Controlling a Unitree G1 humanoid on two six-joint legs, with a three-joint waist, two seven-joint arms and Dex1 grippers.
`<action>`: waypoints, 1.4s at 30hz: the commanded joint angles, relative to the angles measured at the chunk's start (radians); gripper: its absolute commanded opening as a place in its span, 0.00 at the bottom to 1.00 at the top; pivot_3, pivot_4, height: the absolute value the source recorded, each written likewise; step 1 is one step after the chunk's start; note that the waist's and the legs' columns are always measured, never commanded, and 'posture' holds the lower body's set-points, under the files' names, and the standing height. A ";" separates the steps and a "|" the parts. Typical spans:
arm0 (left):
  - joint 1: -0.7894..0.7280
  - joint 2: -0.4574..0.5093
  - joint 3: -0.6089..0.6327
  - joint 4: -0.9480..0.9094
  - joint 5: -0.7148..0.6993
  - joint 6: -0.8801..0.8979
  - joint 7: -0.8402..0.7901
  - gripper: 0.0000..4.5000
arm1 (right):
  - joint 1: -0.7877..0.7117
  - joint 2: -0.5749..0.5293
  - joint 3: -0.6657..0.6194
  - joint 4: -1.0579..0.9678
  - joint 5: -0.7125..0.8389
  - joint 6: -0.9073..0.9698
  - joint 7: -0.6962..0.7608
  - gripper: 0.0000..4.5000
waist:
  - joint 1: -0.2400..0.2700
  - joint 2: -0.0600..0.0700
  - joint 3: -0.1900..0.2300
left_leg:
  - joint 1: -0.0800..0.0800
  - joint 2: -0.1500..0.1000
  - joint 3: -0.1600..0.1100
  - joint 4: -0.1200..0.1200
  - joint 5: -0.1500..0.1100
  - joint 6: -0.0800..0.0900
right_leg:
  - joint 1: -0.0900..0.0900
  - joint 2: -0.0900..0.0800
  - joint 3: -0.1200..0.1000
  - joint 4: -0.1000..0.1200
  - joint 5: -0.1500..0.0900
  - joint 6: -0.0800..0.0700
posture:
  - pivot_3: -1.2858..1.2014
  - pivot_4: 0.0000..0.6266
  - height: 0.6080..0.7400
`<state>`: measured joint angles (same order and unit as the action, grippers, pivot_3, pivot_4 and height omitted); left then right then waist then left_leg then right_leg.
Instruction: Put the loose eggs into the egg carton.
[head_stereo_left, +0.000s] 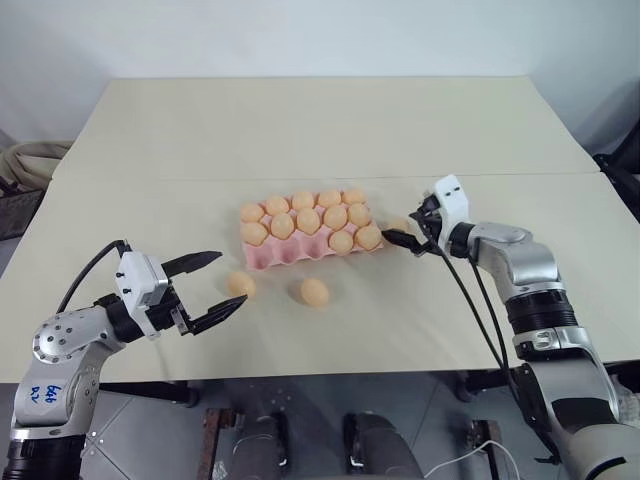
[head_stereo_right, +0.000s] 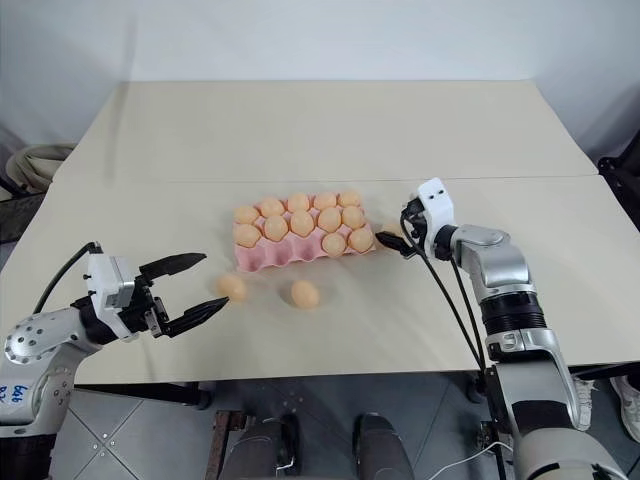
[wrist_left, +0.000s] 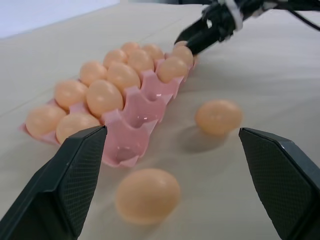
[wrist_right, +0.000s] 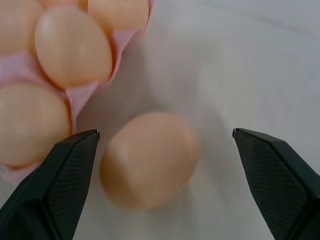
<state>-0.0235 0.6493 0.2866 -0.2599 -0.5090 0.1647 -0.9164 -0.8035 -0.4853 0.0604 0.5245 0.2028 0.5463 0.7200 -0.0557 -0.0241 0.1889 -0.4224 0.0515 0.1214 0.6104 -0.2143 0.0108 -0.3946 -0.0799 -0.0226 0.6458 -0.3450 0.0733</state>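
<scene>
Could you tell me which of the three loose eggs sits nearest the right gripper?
The loose egg just past the egg carton's right end, between the open right gripper's fingers; the other two eggs lie in front of the carton.

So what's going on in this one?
A humanoid robot is filling a pink egg carton on a beige table. Most cups hold eggs; three near-row cups are empty. Three loose eggs remain: two in front of the carton and one by its right end. The right gripper is open around that egg, not gripping yet. The left gripper is open, holding nothing.
</scene>
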 joint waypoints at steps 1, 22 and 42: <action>-0.014 -0.009 0.001 -0.056 -0.013 -0.026 0.009 1.00 | -0.027 0.010 -0.004 0.018 -0.023 -0.024 -0.009 0.99 | -0.001 0.000 0.000 | 0.000 0.000 0.000 0.000 0.000 0.000 | 0.000 0.000 0.000 0.000 0.000 0.000 | 0.52 0.24 1.00; 0.025 -0.004 0.028 -0.053 -0.041 -0.030 -0.061 1.00 | 0.038 0.065 0.043 -0.472 0.117 0.042 0.141 0.40 | -0.010 0.000 0.000 | 0.002 0.003 0.000 0.000 0.001 -0.002 | 0.000 0.003 0.000 0.003 0.000 0.000 | 0.52 0.24 1.00; 0.115 0.008 0.079 -0.051 -0.028 -0.039 -0.020 1.00 | 0.020 0.153 0.148 -0.553 0.074 0.112 0.117 0.99 | -0.023 0.000 0.000 | 0.000 0.000 -0.001 -0.009 -0.002 -0.007 | -0.003 -0.001 -0.001 -0.002 -0.001 -0.001 | 0.52 0.24 1.00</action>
<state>0.0999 0.6457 0.3675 -0.2728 -0.5240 0.1349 -0.9305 -0.7974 -0.3107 0.2548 0.0601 0.2356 0.6812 0.8023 -0.0789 -0.0238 0.1890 -0.4223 0.0513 0.1206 0.6014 -0.2159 0.0041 -0.3976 -0.0812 -0.0238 0.6431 -0.3456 0.0722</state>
